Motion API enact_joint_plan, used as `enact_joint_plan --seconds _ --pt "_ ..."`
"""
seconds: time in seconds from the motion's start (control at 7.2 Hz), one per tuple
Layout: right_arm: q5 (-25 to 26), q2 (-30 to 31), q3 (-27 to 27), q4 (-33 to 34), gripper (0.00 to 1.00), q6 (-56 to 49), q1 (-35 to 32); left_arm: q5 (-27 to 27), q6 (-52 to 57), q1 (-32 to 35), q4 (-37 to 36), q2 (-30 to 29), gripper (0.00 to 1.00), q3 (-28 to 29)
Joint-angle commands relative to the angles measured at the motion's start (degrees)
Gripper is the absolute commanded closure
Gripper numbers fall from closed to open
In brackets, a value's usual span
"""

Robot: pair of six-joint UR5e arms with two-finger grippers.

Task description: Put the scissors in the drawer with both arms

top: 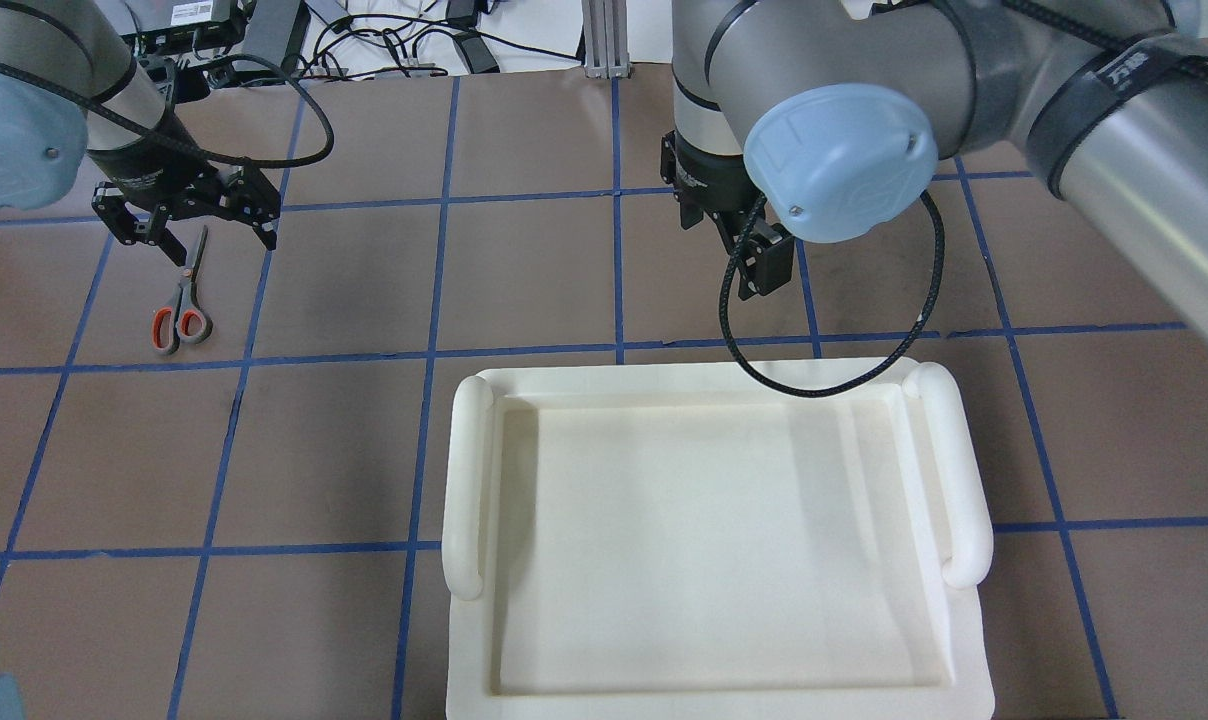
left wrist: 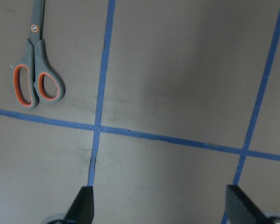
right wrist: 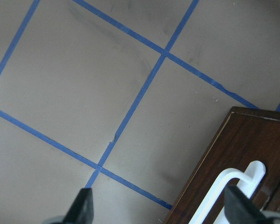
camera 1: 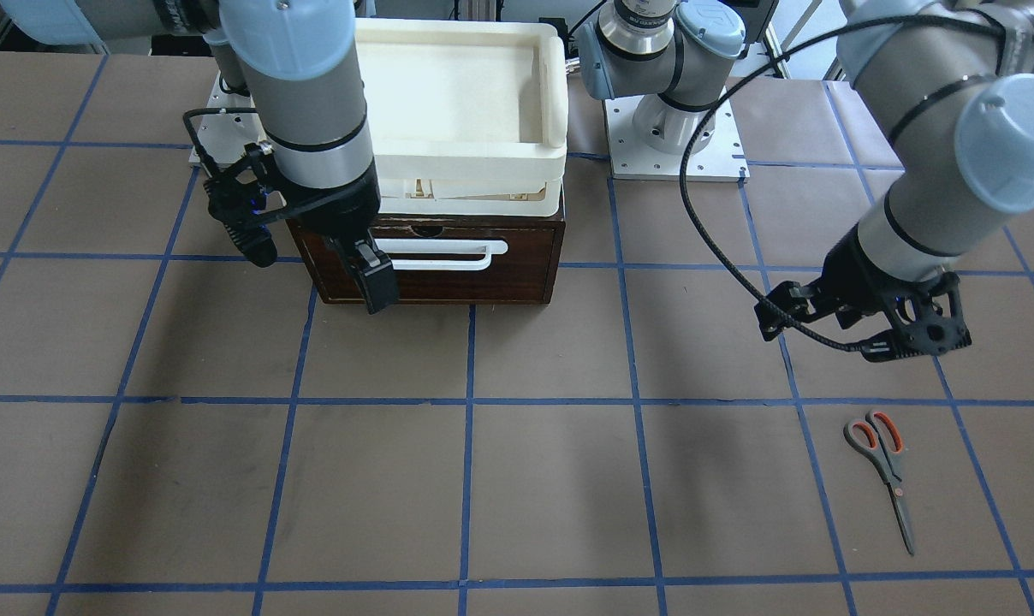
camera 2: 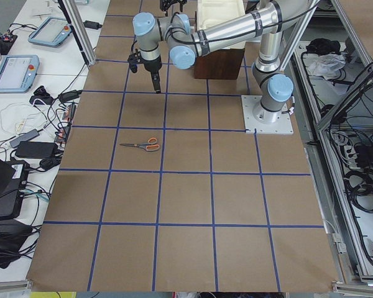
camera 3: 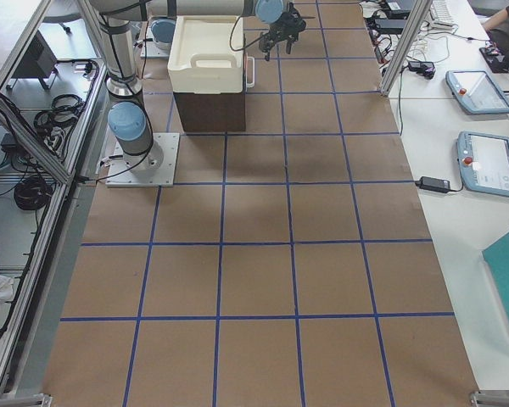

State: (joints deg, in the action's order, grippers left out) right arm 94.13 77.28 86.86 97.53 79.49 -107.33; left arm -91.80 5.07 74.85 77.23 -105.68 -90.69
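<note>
The scissors [camera 1: 885, 469] lie flat on the brown table, with grey handles lined orange and dark blades; they also show in the overhead view [top: 184, 302] and the left wrist view [left wrist: 37, 70]. My left gripper [camera 1: 864, 338] hovers open and empty above the table, a little short of the handles. The dark brown drawer [camera 1: 517, 257] is shut, its white bar handle [camera 1: 444, 254] facing the table's middle. My right gripper [camera 1: 373, 278] is open and empty, hanging in front of the drawer's face at the handle's end; the handle shows by one fingertip in the right wrist view [right wrist: 233, 186].
A cream-white plastic tray [top: 469, 480] sits on top of the drawer box. Both arm bases stand on metal plates [camera 1: 680, 158] beside the box. Blue tape lines grid the table. Operator desks with pendants [camera 2: 15, 68] flank the table in the side views.
</note>
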Motion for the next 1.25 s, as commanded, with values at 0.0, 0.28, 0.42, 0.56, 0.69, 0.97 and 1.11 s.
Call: enact_joint_plan --seconds 0.0,0.28,0.42,0.56,0.69,0.97,1.11 --pt "0.4 -2.7 0.0 -0.1 0.00 7.7 -2.2 -0.5 4.3 -4.0 -6.8 -5.7 0.00 0.1" --pt "0.1 -3.5 0.1 -0.6 0.00 11.5 -2.7 -0.4 4.6 -6.0 -8.9 -9.7 0.00 1.1" --pt "-0.1 -4.2 0.2 -0.6 0.00 14.4 -3.1 -0.5 8.3 -6.9 -10.2 -11.5 0.00 1.2" --pt "-0.1 -5.4 0.1 -0.4 0.00 15.3 -3.7 -0.5 13.3 -8.4 -12.3 -12.8 0.00 1.1" --pt "-0.3 -5.9 0.1 -0.4 0.00 16.8 -3.9 -0.3 18.2 -11.2 -13.4 -14.4 0.00 1.0" --pt "-0.4 -7.0 0.2 -0.8 0.00 17.0 -3.9 -0.4 21.7 -12.6 -20.2 -18.2 0.00 0.4" --pt "-0.7 -7.7 0.2 -0.9 0.00 17.0 -3.9 -0.3 21.8 -12.6 -21.8 -20.0 0.01 1.2"
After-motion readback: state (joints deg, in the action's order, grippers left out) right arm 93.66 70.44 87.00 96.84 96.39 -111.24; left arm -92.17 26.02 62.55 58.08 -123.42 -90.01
